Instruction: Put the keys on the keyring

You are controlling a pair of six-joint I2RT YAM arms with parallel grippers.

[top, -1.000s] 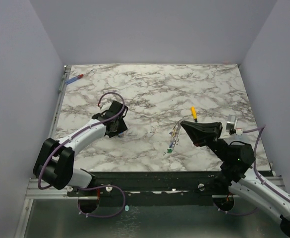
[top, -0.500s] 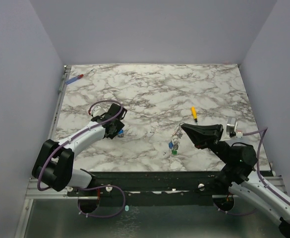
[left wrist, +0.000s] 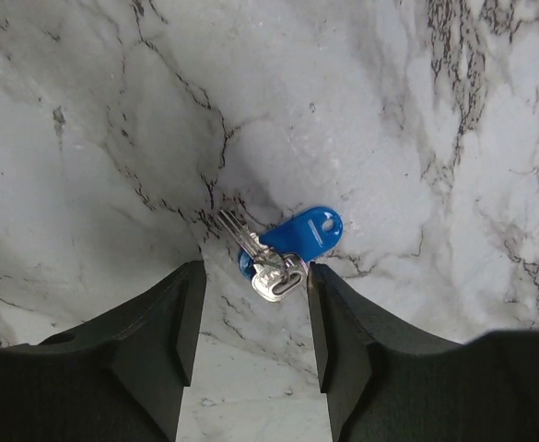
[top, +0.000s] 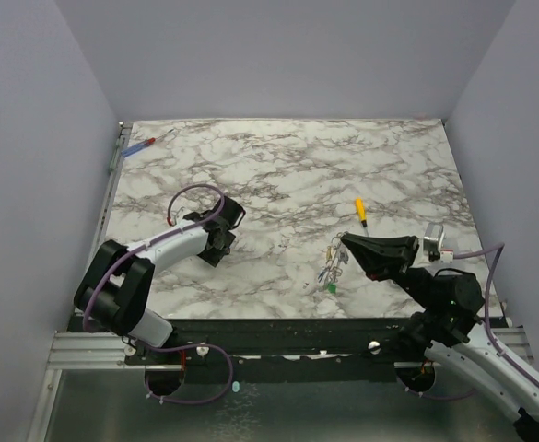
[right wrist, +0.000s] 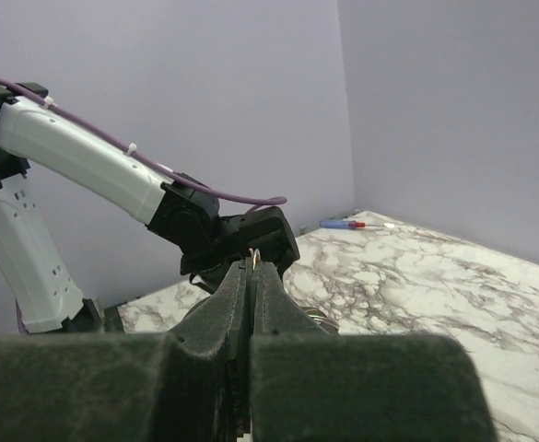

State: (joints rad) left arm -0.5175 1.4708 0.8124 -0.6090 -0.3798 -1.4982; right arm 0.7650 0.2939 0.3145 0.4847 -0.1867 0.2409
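marble tabletop (top: pixel 278 166) boxed in by plain lilac walls. the keyring (top: pixel 330 262), with a few tagged keys on it, trails from the tip of the right gripper (top: pixel 344 241), just on my side of the yellow-handled screwdriver (top: pixel 361 212); that gripper is pinched together on the ring. the loose blue-tagged key (left wrist: pixel 292 241) lies flat on the marble well to the left of the screwdriver. the left gripper (left wrist: pixel 254 276) has its fingers (left wrist: pixel 163 331) spread either side of the key, not touching it

what worries me: the key is thin and flat, so closing may catch only the plastic tag or skate it sideways out of reach. the ring is held by a narrow pinch, so i expect it could twist or slip when a key is pushed against it, and the hanging keys may swing into the way

only the left wrist view shows the blue key and the gaps beside it; from overhead that gripper hides it. only overhead shows the dangling bunch. the right wrist view gives me closed fingertips (right wrist: pixel 237 295) with a sliver of metal between them, and the left arm (right wrist: pixel 85 161) beyond
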